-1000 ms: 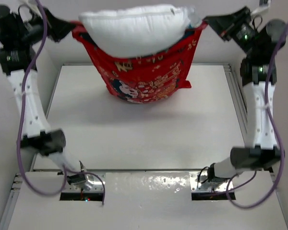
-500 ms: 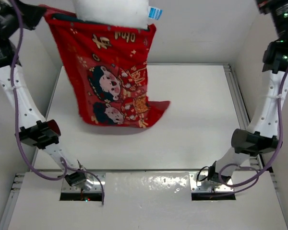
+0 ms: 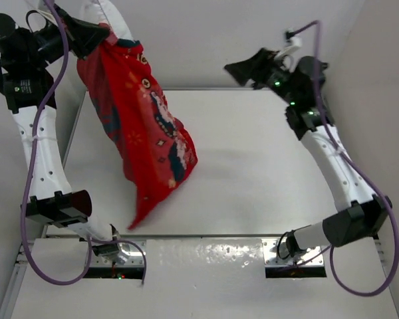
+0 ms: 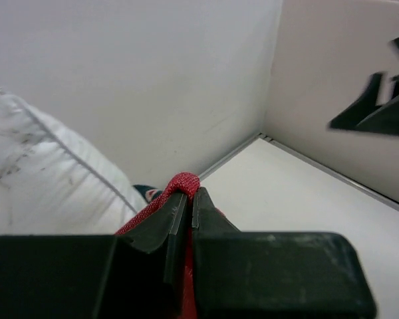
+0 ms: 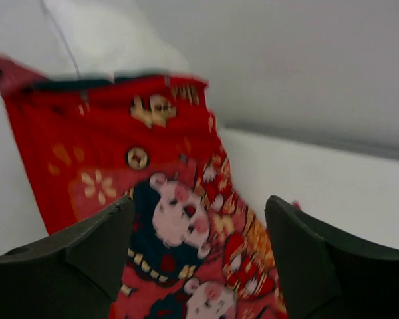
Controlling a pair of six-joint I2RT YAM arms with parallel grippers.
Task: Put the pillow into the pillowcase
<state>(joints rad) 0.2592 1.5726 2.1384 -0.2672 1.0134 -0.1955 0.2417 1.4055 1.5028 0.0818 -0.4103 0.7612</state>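
The red printed pillowcase (image 3: 146,126) hangs slantwise from its top corner, with my left gripper (image 3: 96,34) shut on that corner. Its lower end trails down to the table at the near left. The white pillow (image 3: 111,16) pokes out of the case's mouth at the top. In the left wrist view the jaws (image 4: 186,196) pinch a fold of the pillowcase (image 4: 181,183), and the pillow (image 4: 46,176) bulges at the left. My right gripper (image 3: 238,68) is open in mid-air, well right of the case. The right wrist view looks past its gripper (image 5: 199,222) at the pillowcase (image 5: 179,219) and pillow (image 5: 113,40).
White walls enclose the table (image 3: 266,173) at the back and both sides. A metal rail (image 3: 329,139) runs along the table's right edge. The right gripper (image 4: 379,109) shows as a dark blur in the left wrist view.
The right gripper has opened and let go of the pillowcase's corner. The case, held level between both grippers a second ago, now hangs from the left gripper alone.
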